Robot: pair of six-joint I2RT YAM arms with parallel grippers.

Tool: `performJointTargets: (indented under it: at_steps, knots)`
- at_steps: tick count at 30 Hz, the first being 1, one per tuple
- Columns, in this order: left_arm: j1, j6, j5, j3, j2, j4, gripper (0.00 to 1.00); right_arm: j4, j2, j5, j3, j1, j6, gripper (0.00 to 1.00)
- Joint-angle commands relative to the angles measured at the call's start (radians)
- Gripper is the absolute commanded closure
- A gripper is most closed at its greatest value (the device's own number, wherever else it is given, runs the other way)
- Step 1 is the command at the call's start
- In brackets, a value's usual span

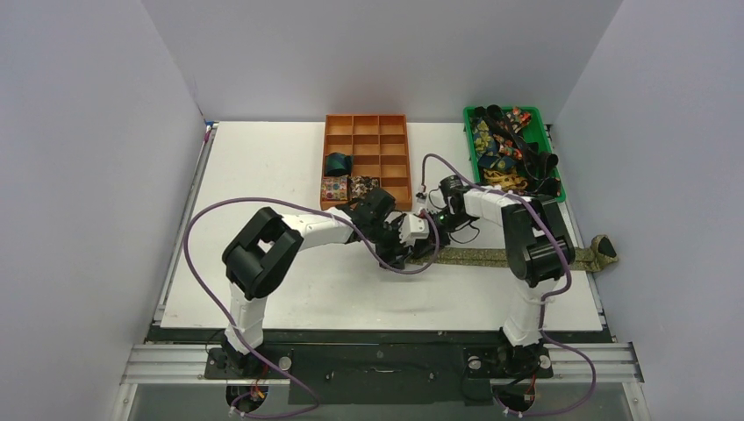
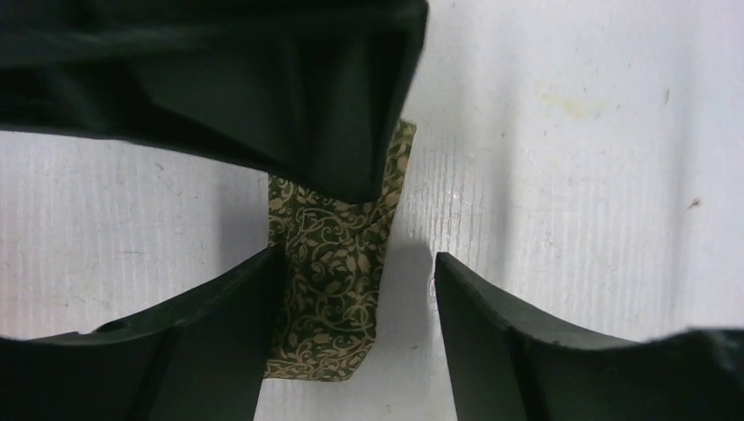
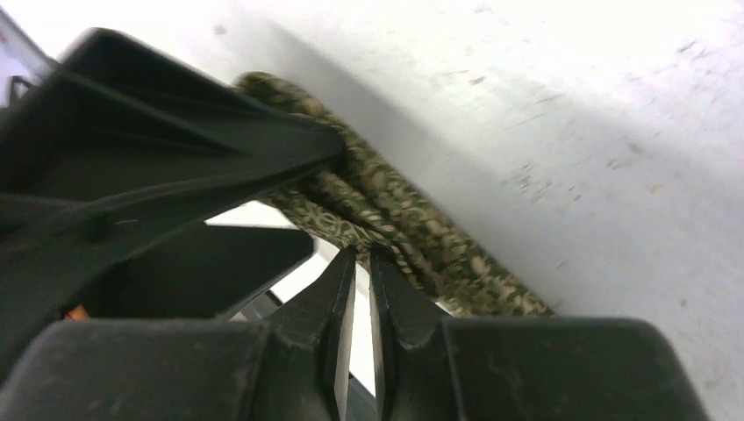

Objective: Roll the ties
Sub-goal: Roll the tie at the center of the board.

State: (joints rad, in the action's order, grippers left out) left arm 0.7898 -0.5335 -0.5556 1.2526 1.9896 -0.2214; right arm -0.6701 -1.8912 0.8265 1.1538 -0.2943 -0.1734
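Since the olive-gold tie lies as a long flat strip across the right half of the top view, its wide end bunched at the right edge of the counter and only its narrow end turned over near the middle of the frame, the roll looks barely begun. I judge this to be the starting turn.

In the left wrist view that narrow end sits in the lower middle of the picture. The left hand stands fairly wide around it. One finger touches the cloth's left edge and the other is apart from it on the right, so nothing is gripped. The right hand reaches in from the top of that picture, over the cloth. In its own view its fingers are drawn almost together with a thin slit between them, the tips against doubled layers of the tie. Whether any cloth is nipped there I cannot tell.

Further out in the top view, an orange tray at upper centre has three coils in its lower-left compartments. A green bin at upper right holds a heap of loose ties.

The next move, as I read it, calls for one hand to pin the fold while the other turns it over again toward the right of the frame, edges kept square — a slack first turn would likely give a lopsided coil.
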Motion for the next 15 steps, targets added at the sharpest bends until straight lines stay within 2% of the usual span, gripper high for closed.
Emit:
performJointTargets:
  at_steps: [1,2,4,7,12,15]
  knots:
    - [-0.060,0.113,-0.025,-0.020,-0.003,0.027,0.33,0.007,-0.085,-0.135,0.021,-0.017,0.025,0.94]
    - [-0.074,0.129,-0.065,-0.060,-0.037,0.059,0.24,0.000,-0.091,-0.194,0.030,-0.019,0.045,0.94]
    - [-0.113,0.177,-0.110,-0.139,-0.098,0.170,0.16,-0.012,-0.099,-0.256,0.034,-0.021,0.059,0.95]
    - [-0.145,0.146,-0.134,-0.253,-0.169,0.302,0.13,-0.025,-0.105,-0.301,0.032,-0.022,0.066,0.95]
    - [-0.121,0.006,-0.104,-0.283,-0.214,0.302,0.11,-0.034,-0.073,-0.261,0.043,-0.032,0.082,0.94]
    - [-0.089,-0.037,-0.067,-0.219,-0.191,0.269,0.01,-0.030,-0.031,-0.182,0.050,-0.036,0.080,0.92]
